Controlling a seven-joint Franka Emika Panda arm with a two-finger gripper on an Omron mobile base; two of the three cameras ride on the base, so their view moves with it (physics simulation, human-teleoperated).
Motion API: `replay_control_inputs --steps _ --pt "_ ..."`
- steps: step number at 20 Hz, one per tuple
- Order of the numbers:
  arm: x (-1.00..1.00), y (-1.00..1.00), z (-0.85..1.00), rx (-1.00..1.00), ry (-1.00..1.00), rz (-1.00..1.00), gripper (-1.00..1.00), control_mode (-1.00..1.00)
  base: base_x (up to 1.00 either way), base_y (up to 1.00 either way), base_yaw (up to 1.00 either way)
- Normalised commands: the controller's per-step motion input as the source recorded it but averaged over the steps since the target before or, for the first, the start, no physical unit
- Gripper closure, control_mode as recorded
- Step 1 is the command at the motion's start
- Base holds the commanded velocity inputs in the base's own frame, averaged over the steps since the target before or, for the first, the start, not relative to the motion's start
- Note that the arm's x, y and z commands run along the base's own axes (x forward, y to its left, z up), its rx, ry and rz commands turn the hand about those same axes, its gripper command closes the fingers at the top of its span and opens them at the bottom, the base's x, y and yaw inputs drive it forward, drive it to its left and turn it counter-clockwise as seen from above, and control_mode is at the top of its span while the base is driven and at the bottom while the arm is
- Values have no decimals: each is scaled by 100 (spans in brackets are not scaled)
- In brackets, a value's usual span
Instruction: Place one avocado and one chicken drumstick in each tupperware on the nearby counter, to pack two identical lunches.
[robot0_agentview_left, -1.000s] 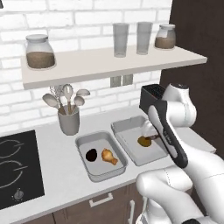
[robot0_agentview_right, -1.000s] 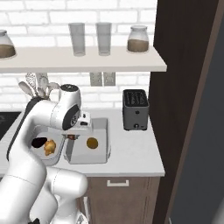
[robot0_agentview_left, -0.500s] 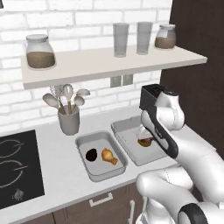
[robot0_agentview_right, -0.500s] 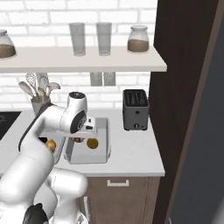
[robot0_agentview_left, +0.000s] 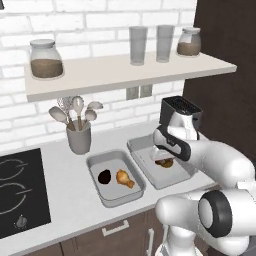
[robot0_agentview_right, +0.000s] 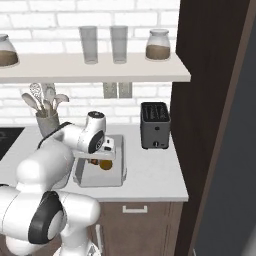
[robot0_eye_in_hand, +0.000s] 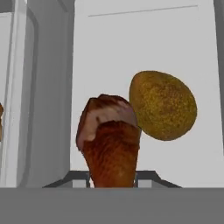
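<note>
Item: dark reddish-brown chicken drumstick (robot0_eye_in_hand: 110, 140), pinched in the closed gripper (robot0_eye_in_hand: 111, 177), hanging over the right tupperware (robot0_agentview_left: 145, 150) beside the olive-brown avocado (robot0_eye_in_hand: 162, 105) lying there, apparently for release to complete that lunch. Left tupperware (robot0_agentview_left: 95, 162): near-black avocado (robot0_agentview_left: 104, 176) and golden-orange drumstick (robot0_agentview_left: 124, 178), a full pair. Both trays sit on the counter (robot0_agentview_left: 65, 170).

Pale counter (robot0_agentview_left: 60, 192) with two grey tupperwares (robot0_agentview_left: 99, 188) (also toaster (robot0_agentview_right: 154, 125), utensil cup (robot0_agentview_left: 79, 138))

A toaster (robot0_agentview_right: 155, 125) stands near the right tupperware.
</note>
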Motion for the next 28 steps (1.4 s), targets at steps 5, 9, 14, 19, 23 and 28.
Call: replay_control_inputs --steps 5,9,14,19,23,28 --pt "56 0 -35 0 9 0 100 -100 0 0 0" --pt "37 0 -45 0 0 0 100 -100 0 0 0" --pt "-4 0 -50 0 0 0 -100 -100 0 0 0" --pt "-40 0 -5 0 -9 0 -100 -100 0 0 0" --pt "-83 0 7 0 -21 0 -100 -100 0 0 0" --pt "-91 0 29 0 -23 0 -100 -100 0 0 0"
